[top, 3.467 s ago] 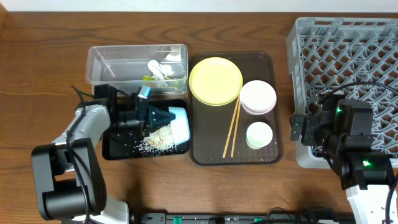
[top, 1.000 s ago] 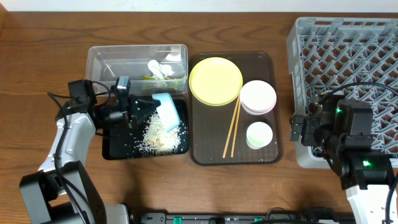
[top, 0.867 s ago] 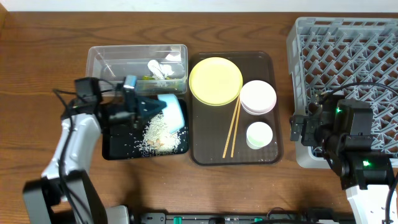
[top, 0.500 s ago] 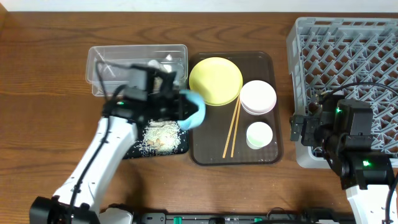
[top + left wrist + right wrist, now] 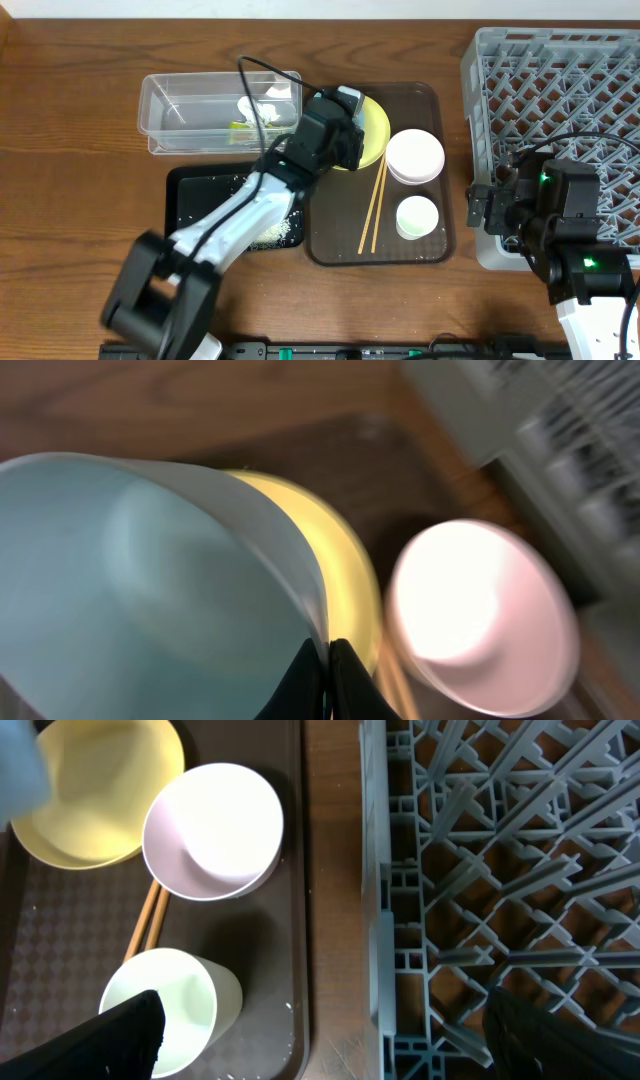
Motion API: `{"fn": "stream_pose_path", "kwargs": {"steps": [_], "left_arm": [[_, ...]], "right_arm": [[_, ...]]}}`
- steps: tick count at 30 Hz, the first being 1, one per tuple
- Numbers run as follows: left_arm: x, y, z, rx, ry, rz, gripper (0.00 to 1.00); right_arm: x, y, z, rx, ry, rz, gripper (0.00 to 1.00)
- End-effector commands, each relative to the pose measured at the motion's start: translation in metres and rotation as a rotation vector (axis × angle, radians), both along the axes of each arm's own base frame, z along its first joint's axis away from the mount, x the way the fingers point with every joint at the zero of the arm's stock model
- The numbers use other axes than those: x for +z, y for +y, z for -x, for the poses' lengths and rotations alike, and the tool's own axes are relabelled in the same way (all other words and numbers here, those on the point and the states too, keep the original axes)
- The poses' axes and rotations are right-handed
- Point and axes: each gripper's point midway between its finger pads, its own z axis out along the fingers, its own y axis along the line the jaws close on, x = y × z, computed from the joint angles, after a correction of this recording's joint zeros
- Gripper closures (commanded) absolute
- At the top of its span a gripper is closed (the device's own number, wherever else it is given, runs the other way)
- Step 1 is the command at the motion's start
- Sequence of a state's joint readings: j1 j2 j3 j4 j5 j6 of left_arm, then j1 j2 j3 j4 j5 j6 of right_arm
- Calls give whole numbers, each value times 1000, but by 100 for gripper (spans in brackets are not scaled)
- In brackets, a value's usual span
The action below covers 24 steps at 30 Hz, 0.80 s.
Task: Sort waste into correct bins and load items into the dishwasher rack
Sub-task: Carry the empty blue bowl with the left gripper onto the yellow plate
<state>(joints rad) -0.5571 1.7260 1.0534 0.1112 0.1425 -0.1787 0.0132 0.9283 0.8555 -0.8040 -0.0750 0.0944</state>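
Note:
My left gripper (image 5: 327, 660) is shut on the rim of the light blue bowl (image 5: 150, 580) and holds it over the yellow plate (image 5: 375, 130), which shows behind the bowl in the left wrist view (image 5: 345, 590). The arm hides the bowl in the overhead view. The pale pink bowl (image 5: 415, 155), white cup (image 5: 417, 217) and two chopsticks (image 5: 375, 205) lie on the brown tray (image 5: 335, 235). Rice scraps (image 5: 275, 232) lie in the black tray (image 5: 200, 195). Tissue (image 5: 255, 108) and a wrapper (image 5: 240, 126) are in the clear tub (image 5: 190, 110). My right gripper (image 5: 330, 1040) is open and empty between the cup (image 5: 165, 1000) and the grey rack (image 5: 480, 870).
The grey rack (image 5: 560, 80) fills the right side of the table, and my right arm stands over its front left corner. The brown tray lies between the bins and the rack. My left arm stretches diagonally over the black tray and the brown tray's left edge.
My left arm has swung right from the black tray, carrying the blue bowl to above the yellow plate. The rice stayed in the black tray. The right arm has not moved.

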Motion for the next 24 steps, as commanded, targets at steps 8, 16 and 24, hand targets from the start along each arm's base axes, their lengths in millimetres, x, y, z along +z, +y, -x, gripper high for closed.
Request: {"fn": "stream_pose_path", "kwargs": {"steps": [8,16,24], "left_arm": [[-32,-2,-8,-4,24,-49,83],[-16,-23,23,-161,105,52,58],[5,-35,86,-254,403,231,56]], "right_arm": [[8,4,-2,14,-21,-5,1],[8,4,-1,14,-18,-5,1],[8,4,-1,14,-18,-5,1]]}}
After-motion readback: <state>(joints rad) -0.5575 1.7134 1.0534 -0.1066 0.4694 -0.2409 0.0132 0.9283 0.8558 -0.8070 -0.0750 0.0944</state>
